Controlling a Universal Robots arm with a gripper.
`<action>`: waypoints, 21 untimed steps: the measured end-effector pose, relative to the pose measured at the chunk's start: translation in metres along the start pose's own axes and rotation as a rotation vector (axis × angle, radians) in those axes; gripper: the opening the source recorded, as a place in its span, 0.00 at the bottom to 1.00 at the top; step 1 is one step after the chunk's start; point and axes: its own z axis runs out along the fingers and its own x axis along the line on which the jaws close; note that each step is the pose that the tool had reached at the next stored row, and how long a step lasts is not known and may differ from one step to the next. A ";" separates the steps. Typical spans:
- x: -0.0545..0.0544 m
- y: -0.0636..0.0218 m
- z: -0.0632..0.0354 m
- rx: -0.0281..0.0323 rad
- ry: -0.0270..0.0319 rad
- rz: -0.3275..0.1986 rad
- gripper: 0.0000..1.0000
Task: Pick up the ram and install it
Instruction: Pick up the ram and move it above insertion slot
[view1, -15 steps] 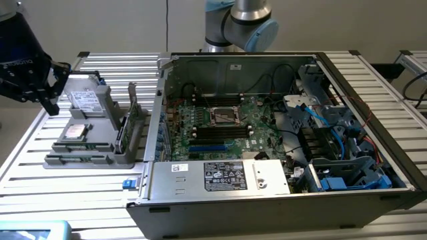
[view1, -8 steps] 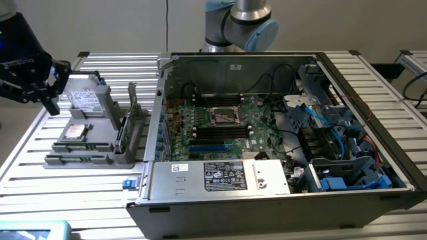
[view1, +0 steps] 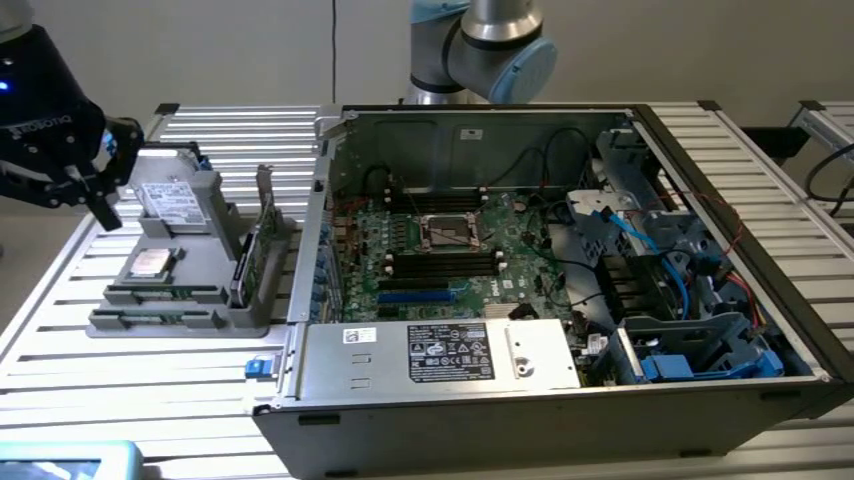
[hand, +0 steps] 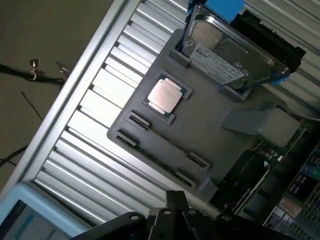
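Gripper (view1: 99, 205) shut, empty, over gray tray (hand: 220, 145); ram (hand: 167, 141) prob. below it, not grabbed yet; install undone.

**Arm joints** (view1: 487, 45): cylindrical silver-grey housings with rounded pale-blue end caps, set one against another.

**Wrist housing** (view1: 47, 110): a bulky matte-black shell carrying a line of small white lettering, too small to read, and a blue indicator light (view1: 4, 85) on its side.

**End effector** (view1: 96, 205): black throughout, with narrow, flat-sided fingers (view1: 103, 208) below a blocky base. The wrist view shows the fingers (hand: 176, 199) as dark angular plates rising from rounded black shoulders.
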 end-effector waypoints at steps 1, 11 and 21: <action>0.000 0.0000 0.0001 -0.0002 -0.0010 -0.018 0.11; 0.000 0.0000 0.0009 -0.0021 -0.0106 -0.199 0.11; 0.000 0.0001 0.0016 -0.0040 -0.0204 -0.382 0.11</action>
